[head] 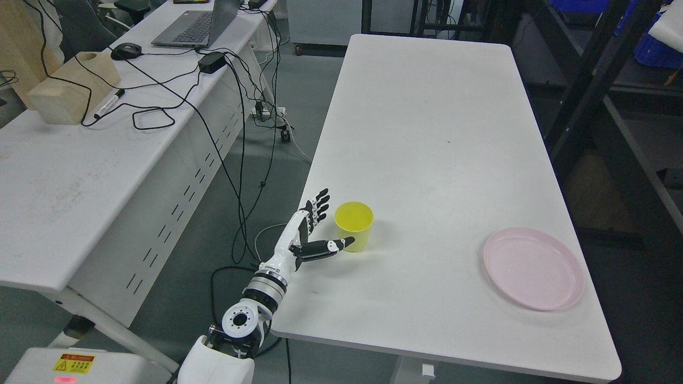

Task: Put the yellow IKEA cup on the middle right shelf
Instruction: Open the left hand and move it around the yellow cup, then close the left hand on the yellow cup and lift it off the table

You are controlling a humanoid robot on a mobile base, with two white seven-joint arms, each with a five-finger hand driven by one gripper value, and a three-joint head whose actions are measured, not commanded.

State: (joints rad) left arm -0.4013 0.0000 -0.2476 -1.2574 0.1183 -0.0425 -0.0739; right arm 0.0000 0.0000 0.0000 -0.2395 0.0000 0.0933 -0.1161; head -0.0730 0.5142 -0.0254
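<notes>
The left robot hand [315, 226] is spread open just left of the yellow cup [354, 226] on the desk [427, 160], thumb reaching in front, apparently ready to wrap it.

No text is showing clearly enough to read anywhere in the head view. A yellow warning sticker [73, 364] with a triangle sign and a red strip above it is sitting on the robot's white base [32, 368] at the lower left, but its print is appearing too small and blurred to make out. The laptop [198, 25] on the side desk [64, 176] is showing keys whose markings are likewise staying illegible.
</notes>
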